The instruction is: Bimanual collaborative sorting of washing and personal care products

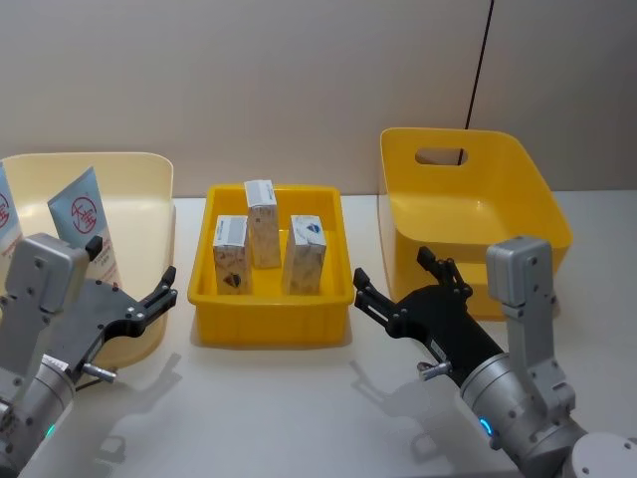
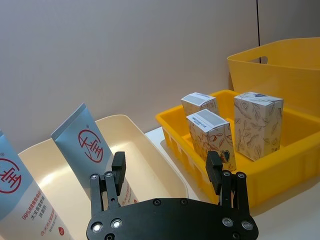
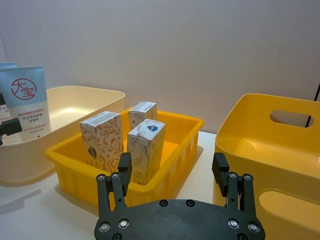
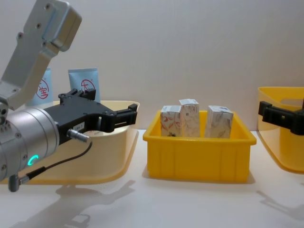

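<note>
Three small white cartons (image 1: 265, 223) (image 1: 231, 255) (image 1: 305, 253) with orange-grey marbling stand upright in the yellow tray (image 1: 271, 324) at the centre. Two light-blue tubes (image 1: 82, 217) (image 1: 4, 214) with red round logos lean in the cream bin (image 1: 154, 164) on the left. My left gripper (image 1: 149, 297) hovers open over that bin's near right corner, holding nothing, with the tubes (image 2: 86, 145) behind it. Just right of the tray's front corner, my right gripper (image 1: 393, 277) is open and holds nothing; the cartons (image 3: 145, 149) stand ahead of it.
A deep yellow bin (image 1: 498, 204) with a handle slot stands at the right, behind my right arm. A plain wall closes the back of the white table (image 1: 279, 408), which has free room in front of the tray.
</note>
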